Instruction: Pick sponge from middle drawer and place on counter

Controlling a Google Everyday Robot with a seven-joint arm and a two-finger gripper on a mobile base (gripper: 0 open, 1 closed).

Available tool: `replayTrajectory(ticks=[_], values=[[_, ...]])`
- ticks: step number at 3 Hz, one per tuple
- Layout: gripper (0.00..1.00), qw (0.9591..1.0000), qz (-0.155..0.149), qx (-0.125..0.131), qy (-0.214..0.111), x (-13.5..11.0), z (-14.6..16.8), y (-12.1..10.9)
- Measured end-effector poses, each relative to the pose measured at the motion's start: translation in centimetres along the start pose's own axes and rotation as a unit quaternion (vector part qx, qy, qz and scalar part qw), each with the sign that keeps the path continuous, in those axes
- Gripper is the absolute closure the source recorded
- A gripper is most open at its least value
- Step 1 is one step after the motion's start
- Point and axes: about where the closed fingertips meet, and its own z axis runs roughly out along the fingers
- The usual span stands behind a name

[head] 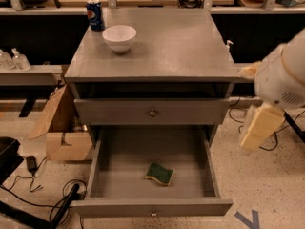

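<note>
The sponge (159,173), dark green on top with a yellow edge, lies flat on the floor of the middle drawer (114,175). The drawer is pulled fully out at the bottom of the gray cabinet. The counter (171,46) is the cabinet's flat gray top. My gripper (257,127), a cream-coloured piece below the white arm (283,75), hangs in the air to the right of the cabinet. It is level with the closed drawer front, above and right of the sponge, and touches nothing.
A white bowl (119,37) and a blue soda can (95,15) stand at the counter's back left. A closed drawer front with a knob (152,112) sits above the open drawer. A cardboard box (62,132) and cables (43,199) lie on the floor at left.
</note>
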Motion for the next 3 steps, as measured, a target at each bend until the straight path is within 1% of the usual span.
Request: replayTrajectory(ticks=[1,2,3], values=[[0.00,0.9991,-0.002,-0.024,-0.034,1.2,7.5,3.0],[0.00,0.9957,0.008,-0.018,-0.090,1.3,15.6,3.2],[0.00,0.9902,0.024,0.019,-0.136,0.6,19.9,0.8]])
